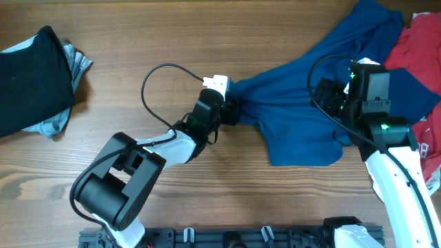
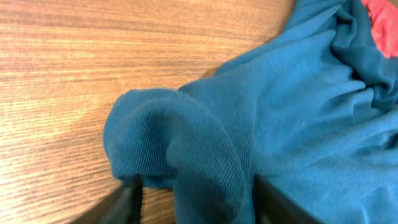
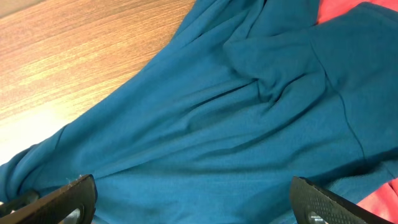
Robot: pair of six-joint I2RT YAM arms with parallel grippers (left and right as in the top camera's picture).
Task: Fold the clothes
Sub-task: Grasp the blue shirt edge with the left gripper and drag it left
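the blue shirt [image 1: 296,103] lies spread on the right of the worktop [image 1: 124,41], partly over a red shirt [image 1: 422,48]. the left claw [image 1: 231,110] is closing on its bunched end; the right claw [image 3: 196,202] hangs wide above the cloth.

The table [image 1: 207,27] fills the whole overhead view, warm brown wood grain with darker streaks running left to right. Along its near edge lies a black rail [image 1: 227,238] set with small clips. In both wrist views the wood carries a soft, pale sheen of reflected light.
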